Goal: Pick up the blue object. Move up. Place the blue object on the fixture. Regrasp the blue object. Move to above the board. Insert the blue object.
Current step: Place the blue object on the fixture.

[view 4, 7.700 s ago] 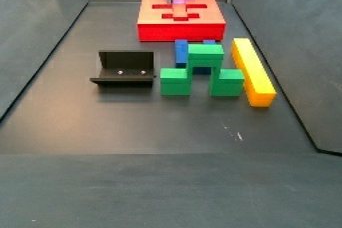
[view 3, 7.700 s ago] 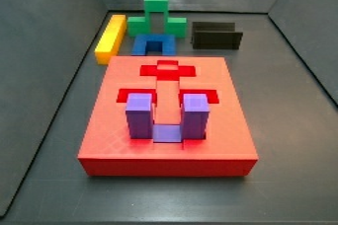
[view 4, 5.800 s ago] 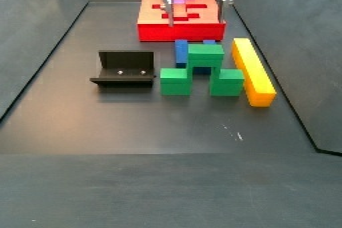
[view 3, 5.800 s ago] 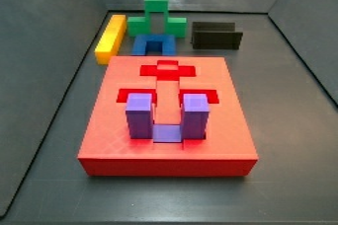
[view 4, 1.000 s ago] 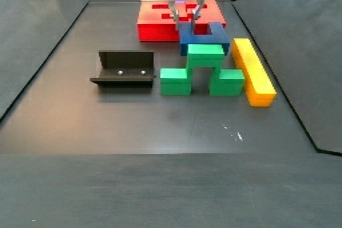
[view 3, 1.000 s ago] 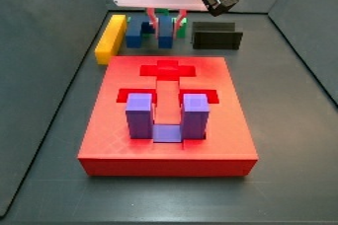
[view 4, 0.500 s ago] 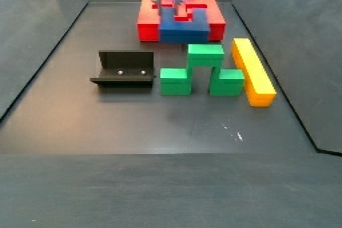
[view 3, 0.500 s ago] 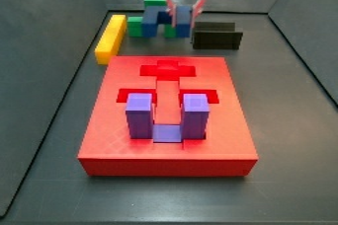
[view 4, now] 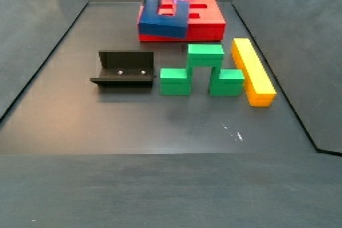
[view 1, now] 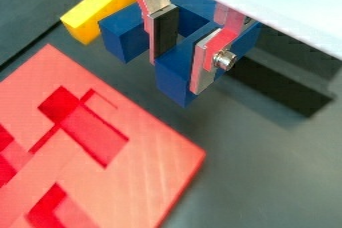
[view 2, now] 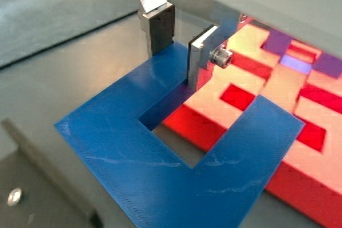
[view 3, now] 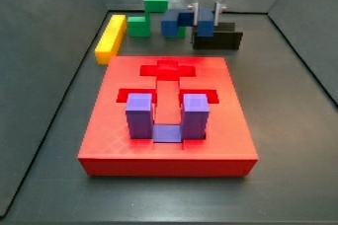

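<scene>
The board (view 3: 168, 111) lies in the foreground with a purple U-shaped block (view 3: 166, 116) seated in its near slot. Beyond its far edge the gripper (view 3: 203, 16) hangs, closed on the blue object (view 3: 185, 24), just above the fixture (view 3: 218, 37). Left of that are the yellow bar (view 3: 111, 37) and green block (view 3: 156, 4).

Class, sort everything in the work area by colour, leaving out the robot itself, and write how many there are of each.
Red: 1, the board
Purple: 1, the purple U-shaped block seated in the board
Blue: 1, the blue object, clamped in the gripper and raised beside the board's edge
Green: 1, the green block
Yellow: 1, the yellow bar
Black: 1, the fixture
Total: 6
</scene>
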